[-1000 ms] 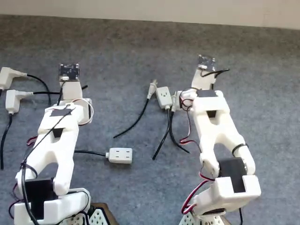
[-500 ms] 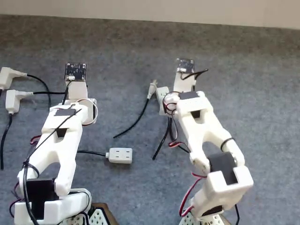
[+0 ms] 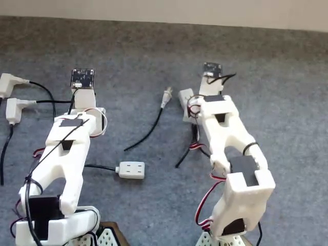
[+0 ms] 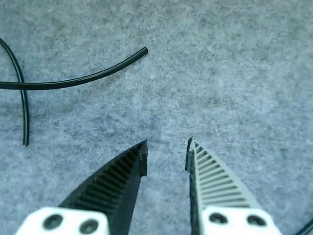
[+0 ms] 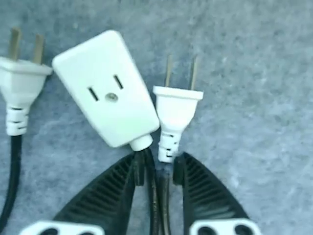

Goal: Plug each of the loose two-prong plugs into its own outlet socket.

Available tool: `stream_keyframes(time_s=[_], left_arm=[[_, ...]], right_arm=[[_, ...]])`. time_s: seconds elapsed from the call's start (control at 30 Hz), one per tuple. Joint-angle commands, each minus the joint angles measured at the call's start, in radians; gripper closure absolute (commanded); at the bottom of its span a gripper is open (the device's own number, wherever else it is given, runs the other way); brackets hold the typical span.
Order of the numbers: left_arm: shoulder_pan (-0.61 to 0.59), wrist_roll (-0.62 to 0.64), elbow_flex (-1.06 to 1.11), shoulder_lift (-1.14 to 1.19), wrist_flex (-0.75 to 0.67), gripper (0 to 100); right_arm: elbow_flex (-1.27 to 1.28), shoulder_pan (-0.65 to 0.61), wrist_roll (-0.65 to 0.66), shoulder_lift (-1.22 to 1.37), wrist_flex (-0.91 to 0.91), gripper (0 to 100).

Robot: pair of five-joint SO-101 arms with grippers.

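Observation:
A white outlet socket [image 5: 105,88] lies on the grey carpet with a white two-prong plug [image 5: 177,108] right beside it, prongs pointing away from me. Both their black cords run between the fingers of my right gripper [image 5: 159,165], which is shut on them just behind the plug's strain relief. A second plug [image 5: 19,81] lies on the socket's other side. From above, that socket [image 3: 184,96] and the second plug [image 3: 166,95] sit just left of the right arm. My left gripper [image 4: 166,156] is open over bare carpet, near a black cord [image 4: 73,81].
Another white socket [image 3: 131,169] with its cord lies between the two arms. Two more white plugs [image 3: 7,82] [image 3: 14,109] rest at the far left edge, their cords trailing toward the left arm. Open carpet stretches beyond both arms.
The right arm swung left, then back right, and the socket and cords shifted with it up and to the right. The left arm edged right, then stayed still.

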Motion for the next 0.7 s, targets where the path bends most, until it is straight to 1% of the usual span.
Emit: stream_keyframes(time_s=[0.0,0.1,0.23,0.4,0.47,0.6,0.67], left_arm=[[0.018,0.006,-0.002,-0.015,-0.011,85],[0.033,0.005,-0.001,-0.013,-0.011,85],[0.035,-0.046,-0.001,-0.013,-0.011,86],[0.035,-0.046,-0.001,-0.013,-0.011,86],[0.038,-0.048,-0.001,-0.013,-0.011,86],[0.050,-0.048,0.001,-0.013,-0.009,86],[0.050,-0.048,0.001,-0.013,-0.009,86]], right_arm=[[-0.051,0.027,0.029,-0.010,-0.002,93.0],[-0.051,0.027,0.029,-0.012,-0.001,93.2],[-0.051,0.028,0.029,-0.013,-0.001,93.2],[-0.053,0.039,0.032,-0.013,0.015,92.7],[-0.053,0.042,0.032,-0.013,0.019,90.1],[-0.053,0.042,0.032,-0.013,0.019,79.5],[-0.053,0.042,0.032,-0.013,0.018,77.9]])
